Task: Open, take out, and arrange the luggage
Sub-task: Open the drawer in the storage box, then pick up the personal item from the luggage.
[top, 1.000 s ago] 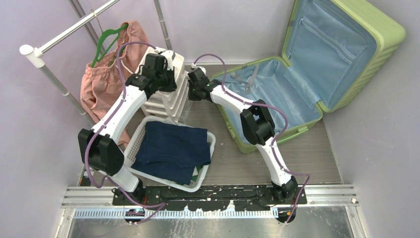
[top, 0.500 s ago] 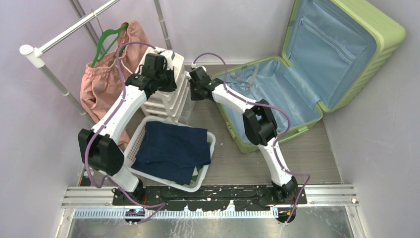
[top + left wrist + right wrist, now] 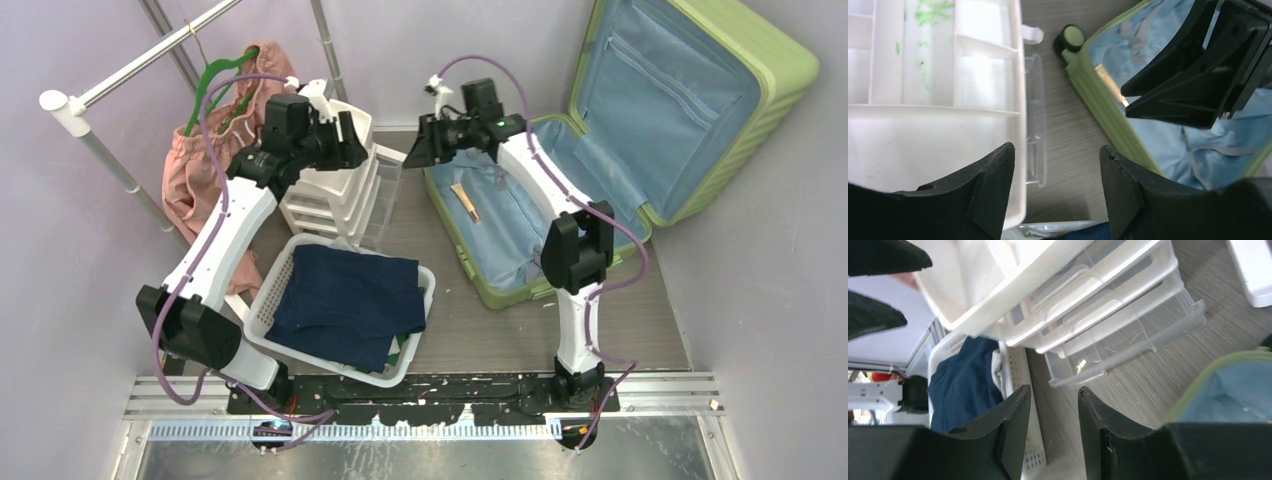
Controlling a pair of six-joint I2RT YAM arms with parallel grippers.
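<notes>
Far right on the counter (image 3: 500, 335), from above, the large light-green ribbed hard-shell suitcase (image 3: 660, 100) lay open. Left wrist: the left hand (image 3: 1057, 155) hung released above the white plastic drawer unit (image 3: 923, 135). Right wrist: the right hand (image 3: 1054, 396) stood released, empty.

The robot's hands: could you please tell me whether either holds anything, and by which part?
Nothing is held: the left hand and the right hand both stand open, with nothing between their fingers.
</notes>
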